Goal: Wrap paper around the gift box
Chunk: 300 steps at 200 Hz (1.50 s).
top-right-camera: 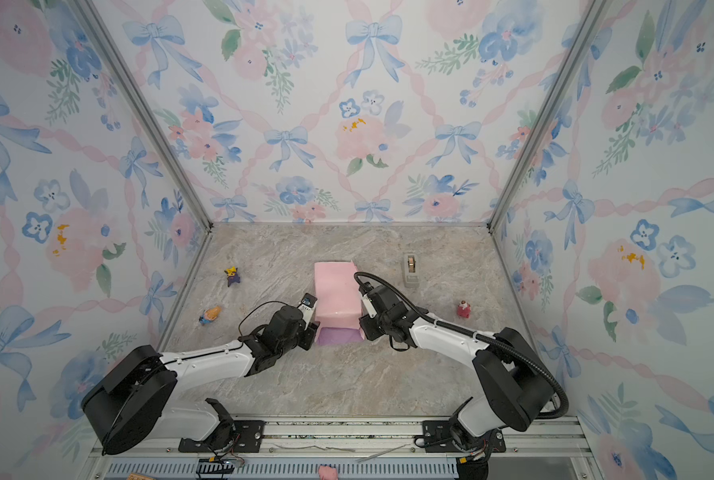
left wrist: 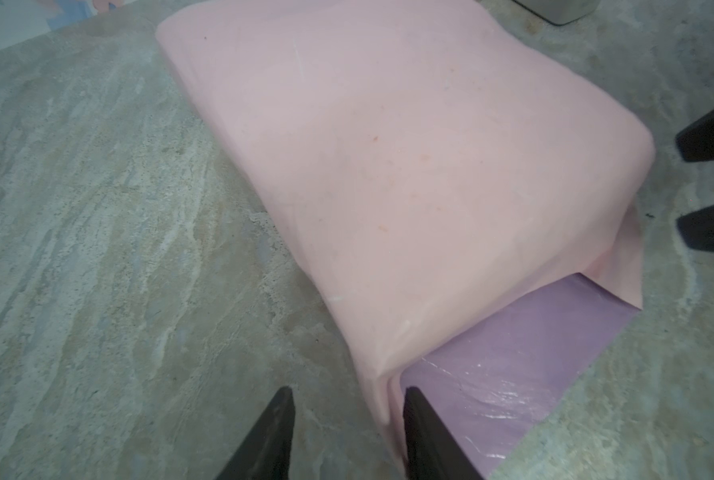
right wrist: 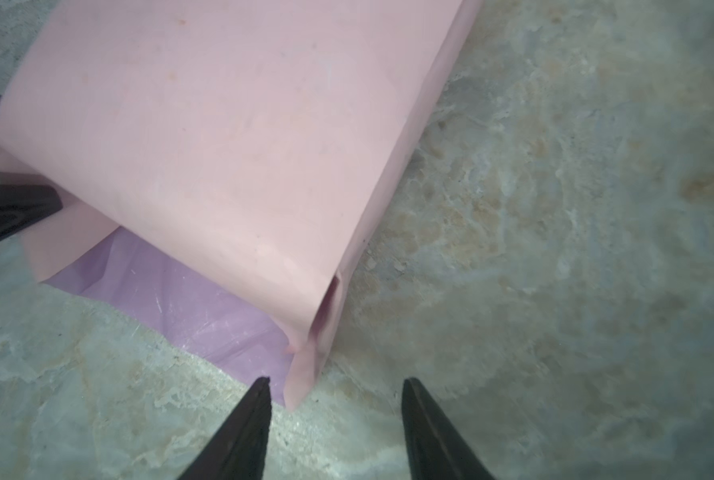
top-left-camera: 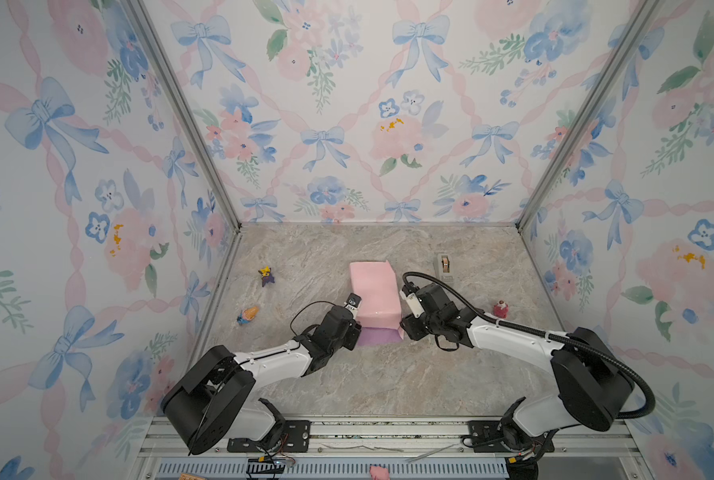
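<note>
The paper (top-left-camera: 375,295) (top-right-camera: 338,291) lies folded over in a long block shape, pale pink face out, in the middle of the table. The gift box is hidden under it. A lilac flap (top-left-camera: 378,336) (left wrist: 513,374) (right wrist: 180,303) sticks out flat at the near end. My left gripper (top-left-camera: 357,332) (left wrist: 349,390) is open at the near left corner, with the pink corner fold standing between its fingers. My right gripper (top-left-camera: 403,330) (right wrist: 334,380) is open at the near right corner. The pink corner tip lies just ahead of its fingers, apart from them.
A grey tape dispenser (top-left-camera: 444,266) (top-right-camera: 410,270) stands behind and to the right of the paper. Small toys lie around: a purple-and-yellow one (top-left-camera: 266,275), an orange-and-blue one (top-left-camera: 248,315) and a red one (top-left-camera: 501,308). Patterned walls close three sides.
</note>
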Each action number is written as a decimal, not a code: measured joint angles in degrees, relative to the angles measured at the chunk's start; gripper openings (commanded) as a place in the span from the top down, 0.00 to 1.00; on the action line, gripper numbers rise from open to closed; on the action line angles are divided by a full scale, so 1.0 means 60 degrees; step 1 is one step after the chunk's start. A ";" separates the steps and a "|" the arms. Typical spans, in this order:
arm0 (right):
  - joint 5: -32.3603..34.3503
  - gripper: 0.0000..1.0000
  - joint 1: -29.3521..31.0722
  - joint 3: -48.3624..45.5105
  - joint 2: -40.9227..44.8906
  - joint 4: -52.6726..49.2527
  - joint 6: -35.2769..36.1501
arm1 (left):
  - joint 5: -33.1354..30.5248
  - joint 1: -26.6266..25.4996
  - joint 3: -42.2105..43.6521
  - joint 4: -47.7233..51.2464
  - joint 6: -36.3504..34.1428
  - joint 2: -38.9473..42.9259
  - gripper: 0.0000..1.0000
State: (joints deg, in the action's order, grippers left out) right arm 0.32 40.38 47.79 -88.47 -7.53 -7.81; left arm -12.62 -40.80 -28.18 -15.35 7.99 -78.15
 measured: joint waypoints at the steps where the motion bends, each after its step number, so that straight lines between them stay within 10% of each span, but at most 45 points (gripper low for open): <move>1: 0.0004 0.46 0.0007 0.0018 -0.0040 0.0015 0.0007 | 0.0000 0.0000 0.0000 0.0000 0.0000 0.0000 0.55; 162: 0.0317 0.78 0.0066 0.0579 -0.1636 0.1592 -0.0051 | 0.0109 0.0142 0.0357 -0.0408 0.1534 -0.0018 0.45; 300: 0.0517 0.91 0.0109 0.0011 -0.1636 0.2251 -0.0849 | -0.0044 0.0029 0.0426 -0.0820 0.2991 -0.0922 0.71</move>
State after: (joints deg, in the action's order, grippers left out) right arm 3.42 41.04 47.86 -98.28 5.98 -12.91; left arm -12.88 -40.62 -25.63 -20.27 25.93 -83.68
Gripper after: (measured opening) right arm 0.101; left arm 0.306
